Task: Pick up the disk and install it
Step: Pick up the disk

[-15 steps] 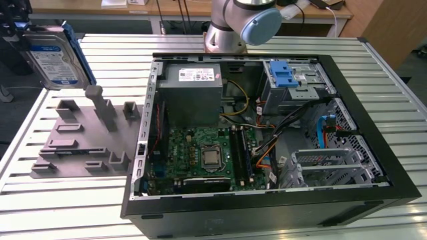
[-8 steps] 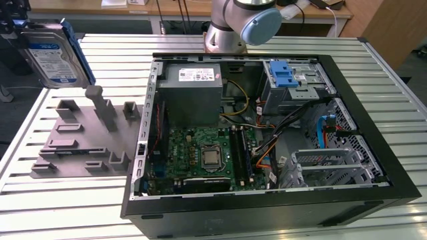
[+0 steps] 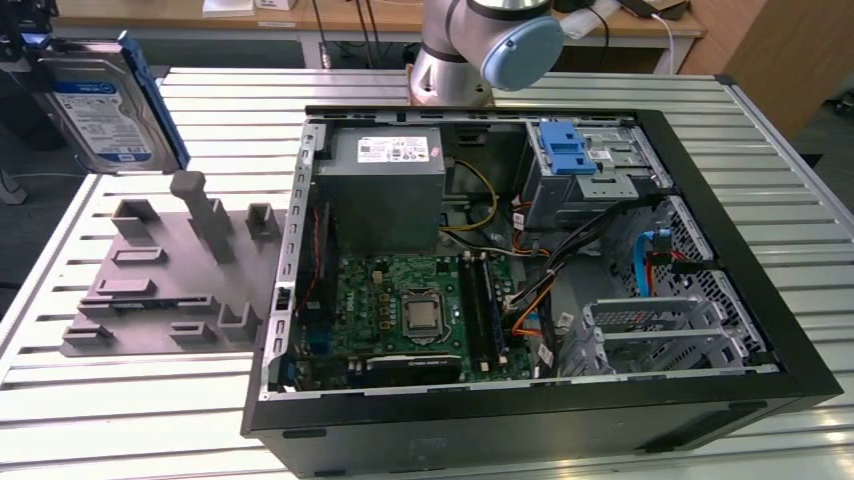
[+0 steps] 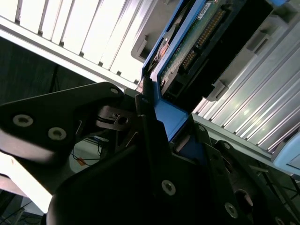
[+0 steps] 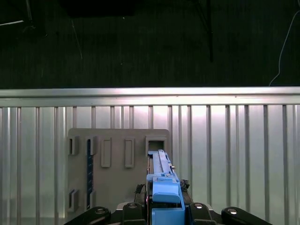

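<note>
End effector [image 5: 165, 207] clamps disk [image 5: 161, 176], held on edge.

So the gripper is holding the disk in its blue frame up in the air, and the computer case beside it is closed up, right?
Not quite. The computer case is open: the exterior view shows its boards and cables from above. The rest stands: the gripper holds the disk in its blue frame up in the air beside it.
</note>
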### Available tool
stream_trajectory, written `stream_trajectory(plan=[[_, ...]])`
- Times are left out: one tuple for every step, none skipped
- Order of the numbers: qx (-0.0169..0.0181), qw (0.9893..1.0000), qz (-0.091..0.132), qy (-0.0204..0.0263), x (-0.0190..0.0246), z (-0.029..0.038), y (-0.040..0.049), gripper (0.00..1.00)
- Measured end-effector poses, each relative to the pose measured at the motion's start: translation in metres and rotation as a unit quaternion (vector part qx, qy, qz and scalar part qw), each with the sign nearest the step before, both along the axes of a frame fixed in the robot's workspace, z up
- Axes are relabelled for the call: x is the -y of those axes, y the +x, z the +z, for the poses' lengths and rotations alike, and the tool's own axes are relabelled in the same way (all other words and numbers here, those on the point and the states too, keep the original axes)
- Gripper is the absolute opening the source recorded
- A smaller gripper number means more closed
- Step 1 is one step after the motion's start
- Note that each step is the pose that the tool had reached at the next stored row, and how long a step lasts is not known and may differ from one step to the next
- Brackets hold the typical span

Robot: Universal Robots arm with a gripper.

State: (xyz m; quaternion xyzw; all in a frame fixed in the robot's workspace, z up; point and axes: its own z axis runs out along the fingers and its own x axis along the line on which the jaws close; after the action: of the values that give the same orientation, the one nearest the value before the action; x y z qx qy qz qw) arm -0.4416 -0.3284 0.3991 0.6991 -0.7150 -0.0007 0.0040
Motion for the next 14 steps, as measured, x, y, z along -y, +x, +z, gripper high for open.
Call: stream_trajectory(plan=[[0.0, 1.0, 0.0, 0.0, 0.0, 0.0007, 0.0, 0.36], [0.0, 1.0, 0.0, 0.0, 0.0, 0.0014, 0.0, 0.36], [0.0, 1.0, 0.0, 0.0, 0.0, 0.0022, 0.0, 0.36], [0.0, 1.0, 0.0, 0.0, 0.0, 0.0029, 0.0, 0.36], [0.0, 1.0, 0.0, 0.0, 0.0, 0.0036, 0.0, 0.36], [0.0, 1.0, 0.0, 0.0, 0.0, 0.0042, 0.0, 0.36], [0.0, 1.0, 0.0, 0.0, 0.0, 0.0049, 0.0, 0.36], [0.0, 1.0, 0.0, 0.0, 0.0, 0.0146, 0.0, 0.36], [0.0, 1.0, 0.0, 0.0, 0.0, 0.0194, 0.0, 0.36], [0.0, 1.0, 0.0, 0.0, 0.0, 0.0201, 0.0, 0.36], [0.0, 1.0, 0.0, 0.0, 0.0, 0.0207, 0.0, 0.36], [0.0, 1.0, 0.0, 0.0, 0.0, 0.0214, 0.0, 0.36], [0.0, 1.0, 0.0, 0.0, 0.0, 0.0221, 0.0, 0.36], [0.0, 1.0, 0.0, 0.0, 0.0, 0.0227, 0.0, 0.36]])
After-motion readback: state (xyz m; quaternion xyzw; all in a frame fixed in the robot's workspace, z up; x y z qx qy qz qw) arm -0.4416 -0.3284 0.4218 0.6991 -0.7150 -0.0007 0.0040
